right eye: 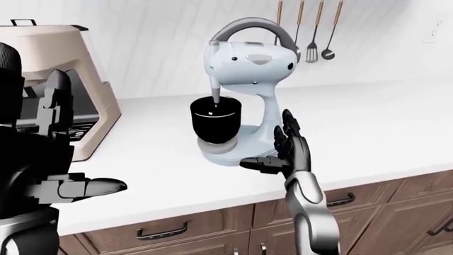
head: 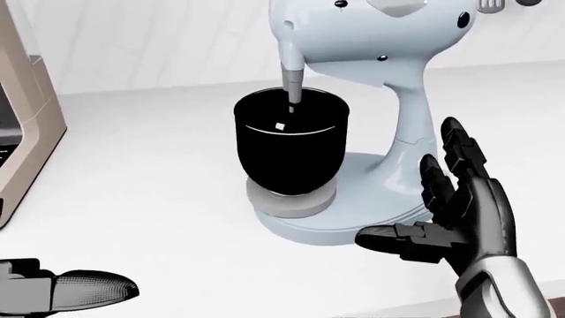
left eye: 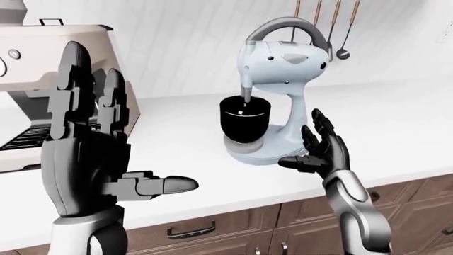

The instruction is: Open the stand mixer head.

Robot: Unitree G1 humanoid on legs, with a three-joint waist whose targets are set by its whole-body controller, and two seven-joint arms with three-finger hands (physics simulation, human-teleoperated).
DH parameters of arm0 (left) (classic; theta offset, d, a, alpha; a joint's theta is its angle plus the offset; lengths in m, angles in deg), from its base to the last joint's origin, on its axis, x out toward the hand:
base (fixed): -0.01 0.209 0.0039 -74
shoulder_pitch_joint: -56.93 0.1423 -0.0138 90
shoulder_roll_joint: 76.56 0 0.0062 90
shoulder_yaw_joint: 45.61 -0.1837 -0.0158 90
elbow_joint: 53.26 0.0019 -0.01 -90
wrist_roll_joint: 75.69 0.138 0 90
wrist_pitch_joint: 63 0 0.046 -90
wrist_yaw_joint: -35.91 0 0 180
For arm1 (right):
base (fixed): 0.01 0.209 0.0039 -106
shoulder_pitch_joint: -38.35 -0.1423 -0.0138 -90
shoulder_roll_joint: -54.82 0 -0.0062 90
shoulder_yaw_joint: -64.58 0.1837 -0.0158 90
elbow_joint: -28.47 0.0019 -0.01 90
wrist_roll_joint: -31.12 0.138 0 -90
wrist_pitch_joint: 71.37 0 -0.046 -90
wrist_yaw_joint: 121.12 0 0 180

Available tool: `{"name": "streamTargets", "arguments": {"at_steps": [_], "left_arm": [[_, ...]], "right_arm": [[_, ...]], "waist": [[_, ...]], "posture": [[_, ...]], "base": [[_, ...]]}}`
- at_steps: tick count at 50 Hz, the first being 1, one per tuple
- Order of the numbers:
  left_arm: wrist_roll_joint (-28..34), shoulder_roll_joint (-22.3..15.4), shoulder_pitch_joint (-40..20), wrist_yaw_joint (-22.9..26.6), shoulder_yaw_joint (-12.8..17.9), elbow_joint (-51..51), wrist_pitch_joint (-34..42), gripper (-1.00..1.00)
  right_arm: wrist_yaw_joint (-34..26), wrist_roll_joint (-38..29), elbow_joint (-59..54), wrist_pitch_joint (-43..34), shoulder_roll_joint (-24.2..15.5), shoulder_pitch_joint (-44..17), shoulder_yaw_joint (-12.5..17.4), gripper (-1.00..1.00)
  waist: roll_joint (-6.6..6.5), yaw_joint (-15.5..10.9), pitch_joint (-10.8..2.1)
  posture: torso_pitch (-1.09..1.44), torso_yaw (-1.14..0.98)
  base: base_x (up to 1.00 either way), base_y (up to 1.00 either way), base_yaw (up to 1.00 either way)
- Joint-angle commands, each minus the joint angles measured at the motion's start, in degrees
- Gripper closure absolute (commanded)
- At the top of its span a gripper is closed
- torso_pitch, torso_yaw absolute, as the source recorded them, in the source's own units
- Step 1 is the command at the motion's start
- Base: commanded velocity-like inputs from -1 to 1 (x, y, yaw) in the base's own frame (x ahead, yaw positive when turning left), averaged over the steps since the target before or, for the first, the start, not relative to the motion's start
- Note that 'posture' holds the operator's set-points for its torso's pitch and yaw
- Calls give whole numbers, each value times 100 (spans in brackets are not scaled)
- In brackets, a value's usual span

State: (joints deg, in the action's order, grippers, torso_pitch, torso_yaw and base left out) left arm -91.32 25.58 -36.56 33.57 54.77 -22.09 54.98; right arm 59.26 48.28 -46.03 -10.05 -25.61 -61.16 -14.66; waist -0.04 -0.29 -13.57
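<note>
Left-eye view: the pale blue stand mixer (left eye: pixel 283 90) stands on the white desk (left eye: pixel 396 133), its head down over the glossy black mixing bowl (left eye: pixel 245 119), with the grey beater shaft dipping into the bowl. A curved grey handle arches over the mixer head. The black right robot hand (left eye: pixel 320 151) hangs just beside the mixer's base at the view's right, fingers spread upward and thumb pointing left, apart from the mixer. The black left robot hand (left eye: pixel 88 154) fills the view's left, raised with fingers upright and spread, thumb out to the right, holding nothing. A beige coffee machine (left eye: pixel 42 85) sits at the left behind it. Copper-handled utensils (left eye: pixel 342 32) hang on the white panelled wall, and brown wooden drawers (left eye: pixel 212 228) with dark handles run below the desk.

Head view: the mixer's head (head: pixel 371 33) reaches the top edge, and the bowl sits on a grey round pad on the blue base (head: pixel 353 212). The right robot hand shows at lower right, palm toward the mixer's column, fingers spread. Only the left thumb tip (head: pixel 88 290) shows at lower left.

Right-eye view: much the same scene; the right robot hand stands near the base, and whether it touches cannot be told.
</note>
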Motion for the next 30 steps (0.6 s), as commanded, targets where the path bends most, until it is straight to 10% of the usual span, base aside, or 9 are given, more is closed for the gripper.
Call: {"name": "streamTargets", "arguments": {"at_steps": [1,15,30], "left_arm": [[-2,-21,-102,6,3,-117,-113,-100],[1,-16,-89,5,-6,-115,-117,-100],[39,15,-37,19,-36,-117,-142,-100]], "right_arm": [[-15,11,207,183,-40,-166,19,-100],[0,5,-38,298,-85,-259,56,-100],[2,-24,-223,372,-85,-320,13,-100]], "waist": [[-12,11,55],[-26,38,120],[12,14,-96]], "posture": [[-32,0],[-32,0],[-32,0]], "base": [[5,0,0],[5,0,0],[5,0,0]]}}
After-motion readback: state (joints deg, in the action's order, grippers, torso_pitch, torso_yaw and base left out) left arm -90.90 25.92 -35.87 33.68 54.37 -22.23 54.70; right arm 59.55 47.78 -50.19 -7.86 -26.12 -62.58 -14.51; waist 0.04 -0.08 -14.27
